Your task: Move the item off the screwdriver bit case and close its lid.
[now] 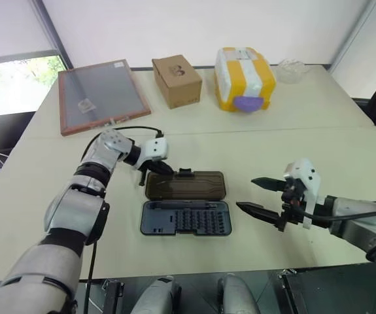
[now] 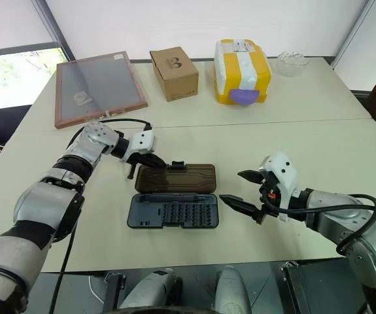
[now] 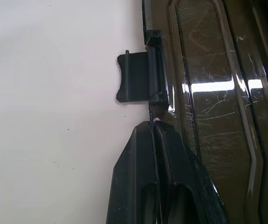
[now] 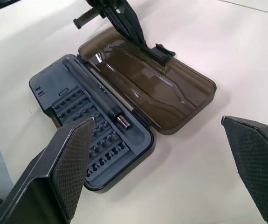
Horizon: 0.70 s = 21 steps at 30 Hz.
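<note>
Left eye view shows the dark grey plastic screwdriver bit case (image 1: pixel 186 219) lying open near the front of the pale table (image 1: pixel 305 131). Its smoky brown translucent lid (image 1: pixel 186 185) is folded back flat on the far side. Nothing rests on either half, so I judge the clearing done and closing the lid to be the step in hand. The left gripper (image 1: pixel 168 169) reaches the lid's far edge, just left of the small black latch tab (image 1: pixel 185 172), while the right gripper (image 1: pixel 246 193) hovers spread wide and empty just right of the case. Right eye view agrees, with the right gripper clear of the case and not touching it. Left wrist view has the two fingers pressed together, tips touching the lid's rim beside the latch; whether the rim is nipped between them I cannot tell. The lift should start under that rim and swing the lid about the hinge, not drag it. Right wrist view shows the black driver shaft (image 4: pixel 101 100) seated in the tray, so nothing should block closing. The free gripper could steady the tray, and a press at the latch would finish it.
</note>
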### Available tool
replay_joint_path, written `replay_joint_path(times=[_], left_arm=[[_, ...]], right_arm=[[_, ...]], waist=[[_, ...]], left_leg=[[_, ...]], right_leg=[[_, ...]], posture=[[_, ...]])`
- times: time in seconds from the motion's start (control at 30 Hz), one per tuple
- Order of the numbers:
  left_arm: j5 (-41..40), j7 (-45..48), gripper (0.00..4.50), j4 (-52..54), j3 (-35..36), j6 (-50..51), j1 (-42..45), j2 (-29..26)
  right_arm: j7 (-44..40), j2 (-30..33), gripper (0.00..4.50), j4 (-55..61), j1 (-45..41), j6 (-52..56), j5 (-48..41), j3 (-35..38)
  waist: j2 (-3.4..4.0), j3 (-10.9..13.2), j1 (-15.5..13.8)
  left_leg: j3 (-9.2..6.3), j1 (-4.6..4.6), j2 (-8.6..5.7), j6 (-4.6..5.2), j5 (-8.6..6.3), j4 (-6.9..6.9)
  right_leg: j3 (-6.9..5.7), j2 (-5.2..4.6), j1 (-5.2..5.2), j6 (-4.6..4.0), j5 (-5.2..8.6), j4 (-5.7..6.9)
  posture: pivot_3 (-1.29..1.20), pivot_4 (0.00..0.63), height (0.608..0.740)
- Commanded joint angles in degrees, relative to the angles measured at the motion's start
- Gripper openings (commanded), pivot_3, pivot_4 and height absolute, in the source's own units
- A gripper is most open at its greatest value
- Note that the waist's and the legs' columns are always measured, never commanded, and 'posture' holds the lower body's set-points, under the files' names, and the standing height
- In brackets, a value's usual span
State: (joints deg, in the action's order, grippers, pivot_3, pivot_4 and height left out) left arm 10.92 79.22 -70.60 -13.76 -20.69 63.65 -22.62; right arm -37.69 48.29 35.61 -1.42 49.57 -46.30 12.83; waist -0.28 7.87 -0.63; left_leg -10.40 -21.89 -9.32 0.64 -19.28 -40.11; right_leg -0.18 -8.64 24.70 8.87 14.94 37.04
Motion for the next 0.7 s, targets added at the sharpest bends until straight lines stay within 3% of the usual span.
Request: replay_joint_path(times=[0.03, 0.27, 0.43, 0.53, 0.6, 0.7], left_arm=[[-0.7, -1.8, 0.95, 1.4, 1.4, 0.4, 0.6, -1.2], [-5.4, -2.4, 4.47, 1.8, 5.9, 3.5, 0.9, 0.1], [-15.8, -0.2, 4.47, 4.8, 15.5, 19.0, 2.6, -1.0], [-20.1, 0.9, 4.47, 15.7, 18.0, 28.0, -2.6, -3.1], [-23.5, -0.5, 4.47, 33.2, 18.4, 36.7, -12.2, -4.9], [-30.7, -5.2, 3.6, 61.6, 20.0, 52.2, -27.6, -8.0]], right_arm=[[-0.7, -0.2, 4.5, 0.2, -1.1, -1.4, 0.1, 0.4], [-1.2, -0.1, 4.5, -0.2, -1.7, -1.5, 0.8, -0.1], [-1.6, -0.1, 4.5, -0.5, -2.1, -1.6, 0.5, 1.2], [0.9, -1.1, 4.5, -2.0, -5.1, -3.4, 2.8, 1.5], [4.0, -2.6, 4.5, -5.0, -9.9, -4.3, 5.1, 0.6], [5.6, -3.7, 4.5, -8.8, -14.8, -6.0, 9.4, -2.4]], waist=[[0.0, 0.0, 0.0], [0.0, 0.0, -0.1], [0.0, 0.0, 0.1], [0.0, 0.0, 0.6], [0.09, -0.1, 1.5], [0.2, -0.1, 2.5]], left_leg=[[0.0, 0.0, 0.0, 0.0, 0.0, 0.0], [-0.01, -0.02, -0.01, 0.0, 0.0, -0.02], [-0.01, -0.04, 0.0, 0.0, 0.0, -0.02], [-0.01, -0.2, 0.0, 0.0, 0.0, -0.05], [-0.01, -0.19, 0.0, 0.0, 0.0, -0.05], [0.02, -0.1, 0.03, -0.01, 0.0, 0.07]], right_leg=[[0.0, 0.0, 0.0, 0.0, 0.0, 0.0], [0.0, -0.01, 0.0, 0.0, 0.0, 0.01], [0.0, 0.0, 0.05, 0.0, 0.0, 0.04], [0.01, -0.01, 0.21, 0.0, 0.0, 0.1], [0.02, -0.03, 0.22, 0.0, 0.0, 0.14], [0.16, -0.04, 0.23, 0.0, 0.0, 0.2]], posture=[[0.0, 0.15, 0.74], [0.0, 0.15, 0.74], [0.0, 0.15, 0.74], [0.0, 0.15, 0.74], [0.0, 0.15, 0.74], [0.0, 0.15, 0.74]])
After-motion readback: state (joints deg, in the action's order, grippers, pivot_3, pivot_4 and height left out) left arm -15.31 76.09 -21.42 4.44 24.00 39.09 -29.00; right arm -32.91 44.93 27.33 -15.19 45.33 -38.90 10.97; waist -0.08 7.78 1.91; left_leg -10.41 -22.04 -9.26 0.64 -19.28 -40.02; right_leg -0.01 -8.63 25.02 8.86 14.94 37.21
